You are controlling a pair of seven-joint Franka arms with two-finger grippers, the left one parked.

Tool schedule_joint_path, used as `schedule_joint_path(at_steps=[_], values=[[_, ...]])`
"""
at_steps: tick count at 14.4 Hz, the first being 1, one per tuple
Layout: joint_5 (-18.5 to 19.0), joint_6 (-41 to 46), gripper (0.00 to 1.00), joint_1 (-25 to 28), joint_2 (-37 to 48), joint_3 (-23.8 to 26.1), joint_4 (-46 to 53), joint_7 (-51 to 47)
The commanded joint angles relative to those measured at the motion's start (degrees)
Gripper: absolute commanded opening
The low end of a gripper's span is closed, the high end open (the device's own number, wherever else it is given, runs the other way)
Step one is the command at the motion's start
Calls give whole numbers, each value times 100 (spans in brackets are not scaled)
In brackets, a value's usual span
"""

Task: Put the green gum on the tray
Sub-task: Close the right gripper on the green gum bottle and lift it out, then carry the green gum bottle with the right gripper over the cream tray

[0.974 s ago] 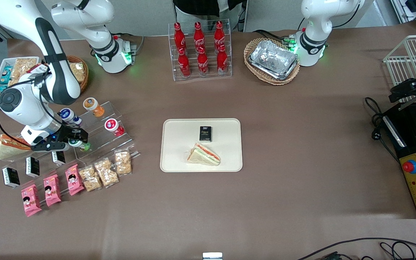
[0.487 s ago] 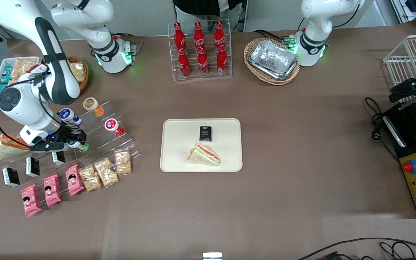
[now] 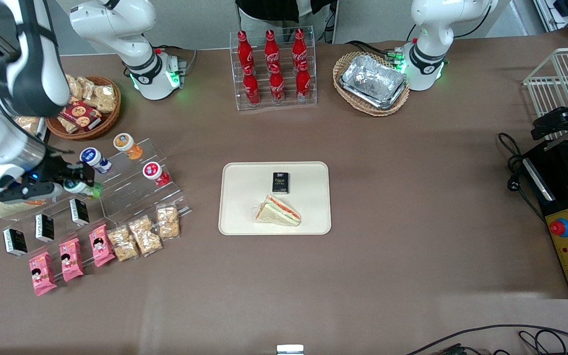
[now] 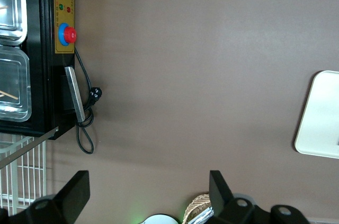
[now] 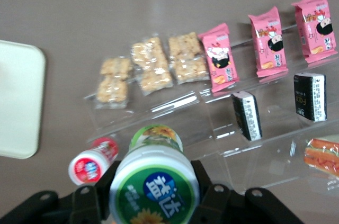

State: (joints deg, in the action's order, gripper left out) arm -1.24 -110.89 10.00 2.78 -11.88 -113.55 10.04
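At the working arm's end of the table, my claw [image 3: 83,187] is clenched on the green gum [image 5: 154,191], lifted above the clear stand. The tray [image 3: 244,217] lies well apart, toward the table's middle; I must carry sideways.

The right arm's gripper [image 3: 85,186] holds the light green, white-lidded gum bottle [image 5: 154,186]. The frame edge cuts off the flat cream rectangular tray [image 5: 18,105] in the wrist view.
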Motion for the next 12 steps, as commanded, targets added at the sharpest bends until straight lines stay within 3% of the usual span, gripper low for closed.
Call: schedule_joint_path(at_steps=[1, 6, 12], values=[[9, 1094, 28, 536, -102, -16, 780, -816], [-17, 1036, 28, 1714, -145, 10, 720, -2943], [-17, -448, 28, 2612, -680, 1, 97, -4351]])
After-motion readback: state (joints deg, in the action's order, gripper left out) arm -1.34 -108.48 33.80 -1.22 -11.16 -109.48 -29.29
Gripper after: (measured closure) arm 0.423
